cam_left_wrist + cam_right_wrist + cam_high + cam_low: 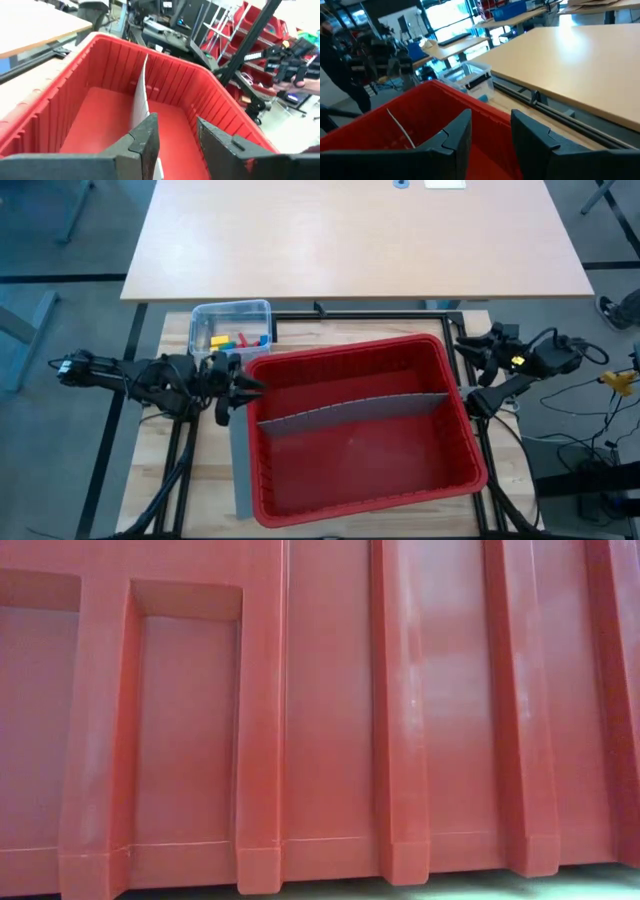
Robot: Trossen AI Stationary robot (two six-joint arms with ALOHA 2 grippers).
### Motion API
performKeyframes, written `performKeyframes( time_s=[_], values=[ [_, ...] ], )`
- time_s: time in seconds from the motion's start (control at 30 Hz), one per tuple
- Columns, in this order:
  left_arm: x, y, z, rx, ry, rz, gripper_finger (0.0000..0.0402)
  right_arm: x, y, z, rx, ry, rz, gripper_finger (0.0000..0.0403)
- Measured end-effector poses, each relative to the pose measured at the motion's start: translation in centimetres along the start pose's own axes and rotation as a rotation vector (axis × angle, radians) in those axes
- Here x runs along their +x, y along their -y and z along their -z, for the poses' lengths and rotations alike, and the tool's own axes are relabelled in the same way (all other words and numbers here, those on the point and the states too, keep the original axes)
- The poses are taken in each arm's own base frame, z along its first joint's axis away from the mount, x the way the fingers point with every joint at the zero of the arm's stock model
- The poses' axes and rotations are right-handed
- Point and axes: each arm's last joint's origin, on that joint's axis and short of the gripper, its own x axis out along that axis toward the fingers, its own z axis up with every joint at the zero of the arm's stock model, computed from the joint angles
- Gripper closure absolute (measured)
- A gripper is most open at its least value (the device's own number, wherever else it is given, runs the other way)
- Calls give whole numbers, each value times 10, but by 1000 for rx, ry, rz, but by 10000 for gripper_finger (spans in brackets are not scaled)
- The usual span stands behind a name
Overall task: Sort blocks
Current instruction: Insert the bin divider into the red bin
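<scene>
Overhead only, blocks [232, 339] in tub [231, 311], seemingly.

Low view filled by red bin [330, 720] wall; blocks [232, 339] in tub too small to count.

The red bin [365, 430] is being split by a grey divider [350, 411]. Both halves are lying open from above.
</scene>
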Motion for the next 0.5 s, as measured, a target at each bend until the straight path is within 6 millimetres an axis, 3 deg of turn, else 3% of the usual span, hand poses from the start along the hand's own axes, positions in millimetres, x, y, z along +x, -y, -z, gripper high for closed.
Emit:
performKeyframes(
  time_s=[0.27, 0.5],
  values=[
    [-16, -9, 11, -35, -104, -105, 297, -15, 27, 14, 115, -46, 35, 275],
    [-29, -14, 17, -98, -164, -143, 299, -14, 26, 15, 85, -59, 39, 295]
  ],
)
